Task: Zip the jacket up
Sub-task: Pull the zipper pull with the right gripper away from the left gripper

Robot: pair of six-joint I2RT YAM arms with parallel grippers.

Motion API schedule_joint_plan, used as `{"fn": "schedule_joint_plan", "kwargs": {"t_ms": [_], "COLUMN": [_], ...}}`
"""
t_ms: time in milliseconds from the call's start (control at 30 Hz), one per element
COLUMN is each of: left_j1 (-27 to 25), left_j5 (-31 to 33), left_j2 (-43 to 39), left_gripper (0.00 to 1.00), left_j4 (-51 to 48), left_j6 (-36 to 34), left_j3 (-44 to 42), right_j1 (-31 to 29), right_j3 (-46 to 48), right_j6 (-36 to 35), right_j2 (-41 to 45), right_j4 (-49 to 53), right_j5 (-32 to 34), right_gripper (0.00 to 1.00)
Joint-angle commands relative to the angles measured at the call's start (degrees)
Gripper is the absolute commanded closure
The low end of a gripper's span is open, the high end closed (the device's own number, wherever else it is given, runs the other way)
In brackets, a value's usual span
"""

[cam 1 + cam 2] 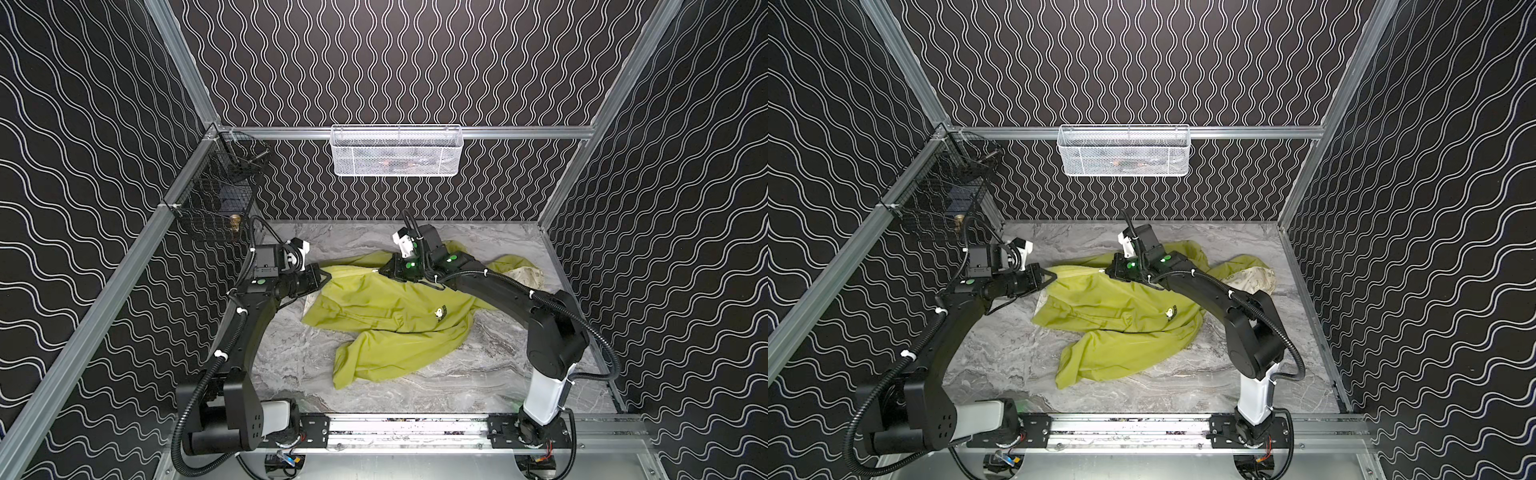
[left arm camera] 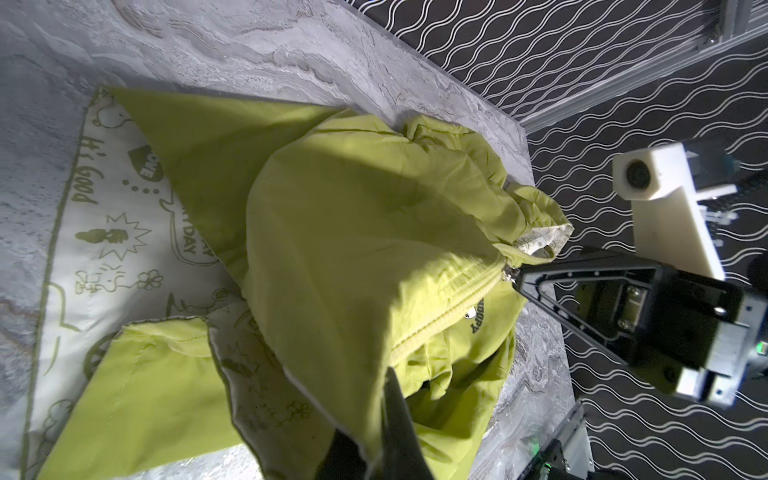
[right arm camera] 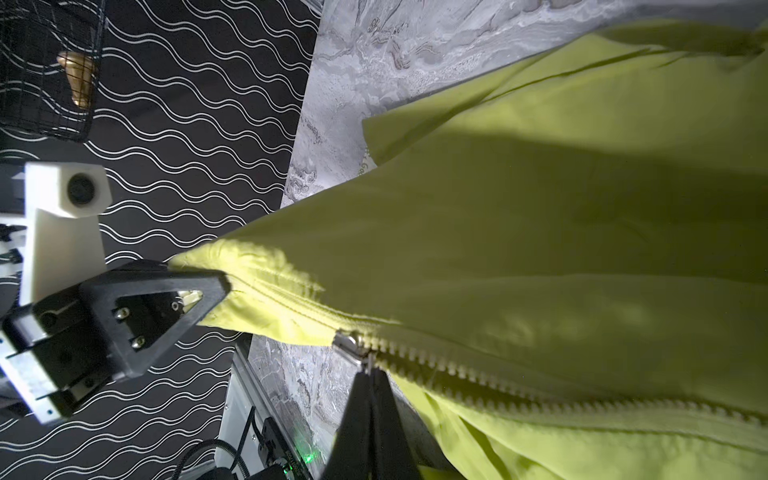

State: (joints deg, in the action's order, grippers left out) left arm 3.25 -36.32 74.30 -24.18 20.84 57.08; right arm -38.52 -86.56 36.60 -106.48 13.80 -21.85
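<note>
Right claw (image 3: 370, 368) clamped on one zipper pull (image 3: 351, 345); left claw (image 3: 222, 286) clamped on hem (image 3: 195, 261) of one jacket (image 1: 395, 320).

Left end effector (image 1: 327, 277), right one (image 1: 379, 270) — closed.

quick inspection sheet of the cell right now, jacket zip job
surface: grey marbled tabletop, only the jacket on it
job's things: green jacket crumpled mid-table, printed lining showing at one edge; zipper closed from the left jaws to the slider, more teeth beyond
clutter: nothing seen
grippers: left gripper shut on the jacket's zipper end; right gripper shut on the slider's pull
cables: black hoses tied along both arms
surroundings: white mesh basket on back rail, black wire basket in left corner, wavy-patterned walls
</note>
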Motion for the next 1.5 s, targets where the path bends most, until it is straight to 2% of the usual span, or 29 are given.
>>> {"fn": "schedule_joint_plan", "kwargs": {"t_ms": [0,1467], "left_j1": [0.14,0.11], "left_j5": [1.05,1.79], "left_j2": [-0.3,-0.72], "left_gripper": [1.0,1.0], "left_j4": [-0.14,-0.04], "left_j6": [-1.13,-1.03], "left_j3": [-0.03,0.31], "right_j1": [0.38,2.49], "right_j3": [0.34,3.2], "right_j6": [-0.38,-3.48], "right_j2": [0.79,3.87], "right_j4": [0.58,5.91], "right_j5": [1.97,8.28], "right_gripper": [1.0,1.0]}}
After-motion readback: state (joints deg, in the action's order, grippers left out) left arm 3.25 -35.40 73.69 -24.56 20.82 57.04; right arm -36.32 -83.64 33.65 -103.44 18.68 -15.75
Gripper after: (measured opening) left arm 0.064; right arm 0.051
